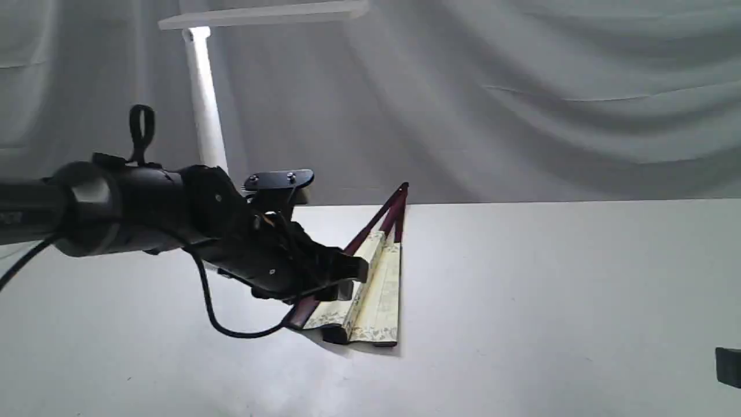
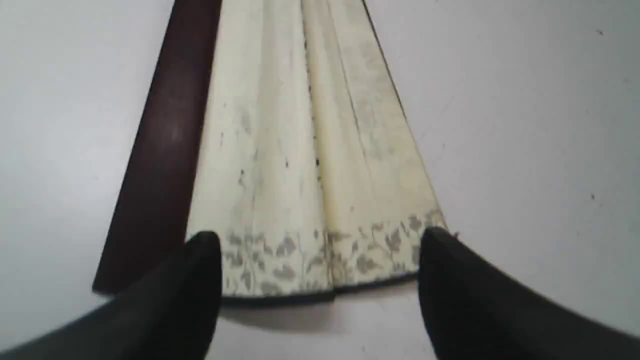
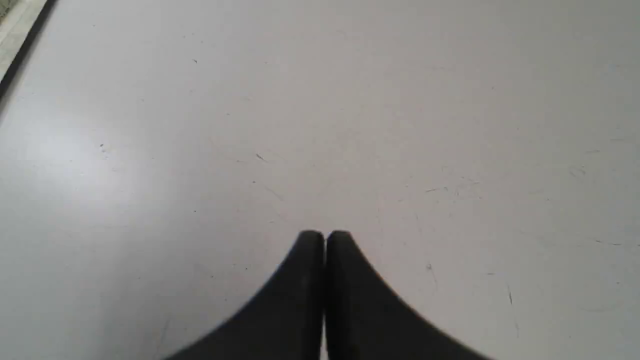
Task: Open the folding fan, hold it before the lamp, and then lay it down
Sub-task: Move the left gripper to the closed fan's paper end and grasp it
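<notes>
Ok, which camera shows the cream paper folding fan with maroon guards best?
The exterior view: it shows the cream paper folding fan nearly whole, pivot to border. The left wrist view shows only its patterned wide end; the right wrist view, a sliver at the picture's edge.

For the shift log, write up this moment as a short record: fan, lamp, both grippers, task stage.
fan: folding fan lies on the table, only slightly spread, pivot end pointing toward the backdrop
lamp: lamp stands behind the fan, left of it in the exterior view, its head high above
left gripper: left gripper open, jaws apart on either side of the fan's patterned wide end, not clamping it
right gripper: right gripper shut, empty, over bare table
task stage: fan down on the table, in neither gripper
</notes>
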Available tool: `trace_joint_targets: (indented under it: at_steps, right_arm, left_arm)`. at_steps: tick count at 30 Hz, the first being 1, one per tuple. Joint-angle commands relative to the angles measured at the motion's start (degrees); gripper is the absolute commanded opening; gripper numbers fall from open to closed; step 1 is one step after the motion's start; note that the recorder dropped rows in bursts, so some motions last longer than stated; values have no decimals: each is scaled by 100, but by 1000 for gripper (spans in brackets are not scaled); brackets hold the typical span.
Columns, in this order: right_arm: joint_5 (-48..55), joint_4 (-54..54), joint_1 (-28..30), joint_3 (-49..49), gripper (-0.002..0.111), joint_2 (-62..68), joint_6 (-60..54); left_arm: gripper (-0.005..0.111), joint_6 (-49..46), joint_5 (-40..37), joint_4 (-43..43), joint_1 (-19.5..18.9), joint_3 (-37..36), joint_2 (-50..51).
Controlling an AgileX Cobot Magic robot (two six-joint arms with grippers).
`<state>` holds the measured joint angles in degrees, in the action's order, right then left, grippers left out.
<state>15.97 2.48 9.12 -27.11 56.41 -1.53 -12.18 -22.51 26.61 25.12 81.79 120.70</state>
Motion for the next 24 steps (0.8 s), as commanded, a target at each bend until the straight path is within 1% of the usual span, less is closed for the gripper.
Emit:
trace_joint_targets:
  at_steps: [1, 4, 13, 24]
  right_arm:
    - [-87, 7, -10, -40, 0, 3, 11]
    - [-84, 63, -10, -40, 0, 3, 11]
    - [-148, 155, -10, -40, 0, 3, 11]
    - [-150, 155, -10, -30, 0, 3, 11]
  left_arm:
    - [63, -192, 700, -206, 167, 48, 150]
    - [69, -192, 883, -234, 217, 48, 254]
    - [69, -156, 1140, -204, 227, 48, 606]
    - [69, -120, 1222, 580, 227, 48, 861]
